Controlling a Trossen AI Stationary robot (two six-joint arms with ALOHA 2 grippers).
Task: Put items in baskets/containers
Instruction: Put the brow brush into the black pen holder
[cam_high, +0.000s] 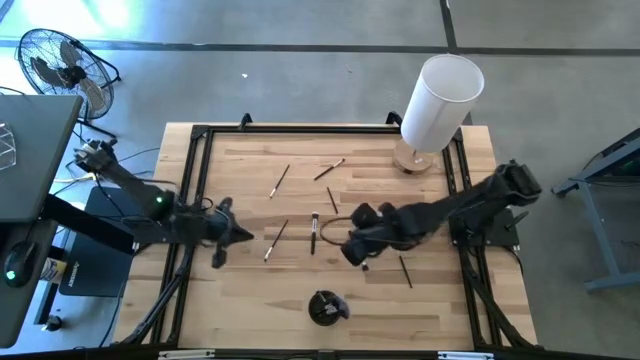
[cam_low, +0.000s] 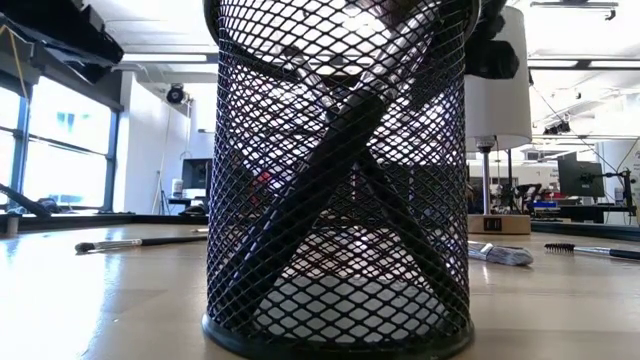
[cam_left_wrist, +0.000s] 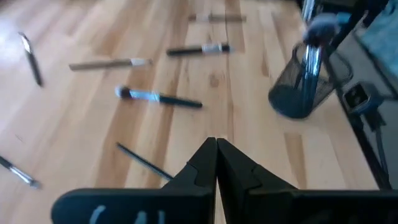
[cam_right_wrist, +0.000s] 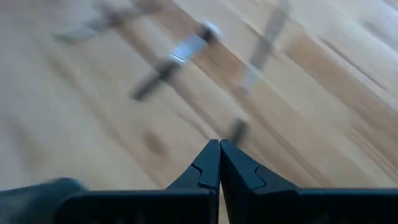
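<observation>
Both arms are showing as matte black, built of chunky rounded segments. The left arm (cam_high: 150, 205) is glowing with a small green light near one joint, and thin cables are trailing off its base end. The right arm (cam_high: 470, 200) is looking thicker at its base, with a blocky housing there. The left gripper (cam_left_wrist: 216, 155) is ending in two black wedge-shaped fingers with stepped, notched inner edges; faint pale markings are showing on the body behind them. The right gripper (cam_right_wrist: 219, 158) is showing the same black notched fingers.
</observation>
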